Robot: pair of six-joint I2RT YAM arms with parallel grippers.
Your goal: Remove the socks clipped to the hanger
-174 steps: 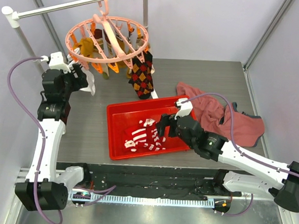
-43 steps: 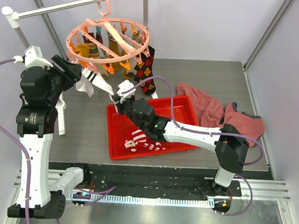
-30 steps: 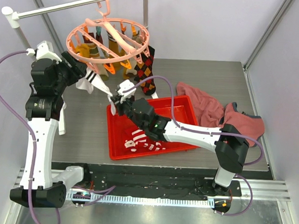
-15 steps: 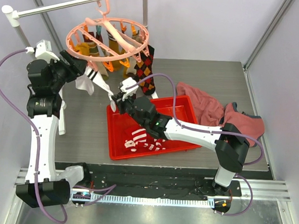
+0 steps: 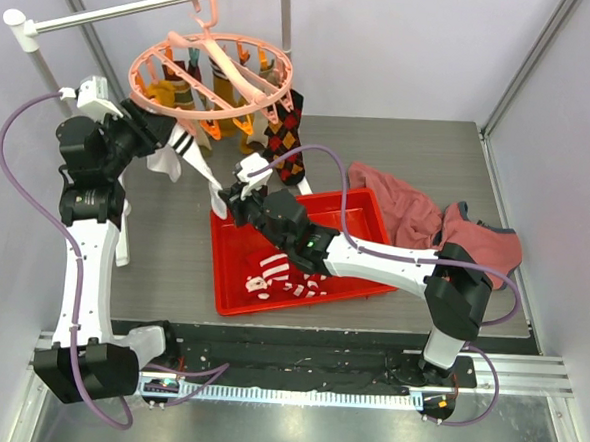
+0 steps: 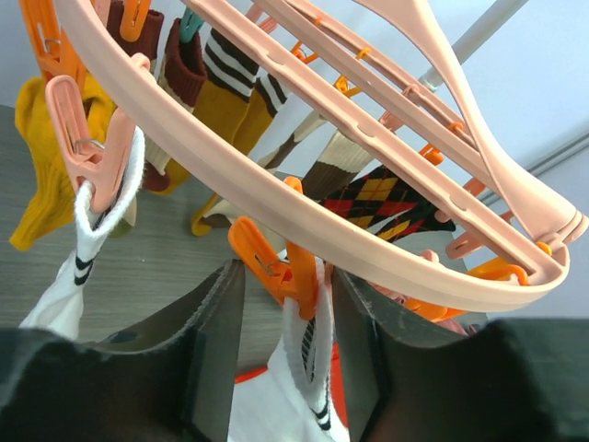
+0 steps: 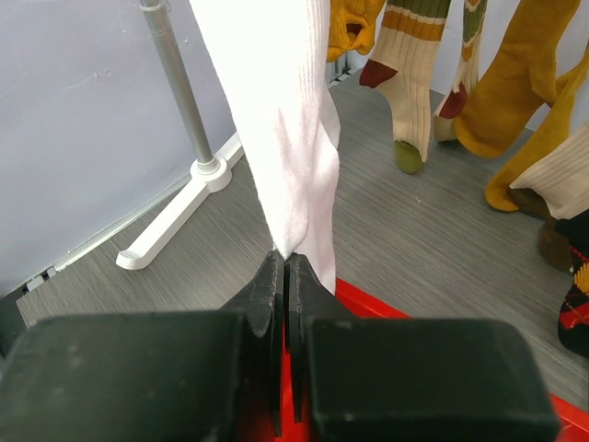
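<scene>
The salmon-pink hanger hangs by its hook from the white rail. Several socks are clipped to it, among them a dark argyle one and mustard ones. My left gripper is open, its fingers close on either side of an orange peg. That peg clips the cuff of a white sock with dark bands. My right gripper is shut on this sock's heel. A red-and-white striped sock lies in the red bin.
The red bin stands mid-table below the hanger. A large reddish cloth lies to its right. The rail rests on posts, one with a white foot. A second white sock hangs on a pink peg at the left.
My left gripper has moved up to the hanger's rim and its jaws have narrowed around the orange peg. The right gripper has closed on the white sock's heel.
</scene>
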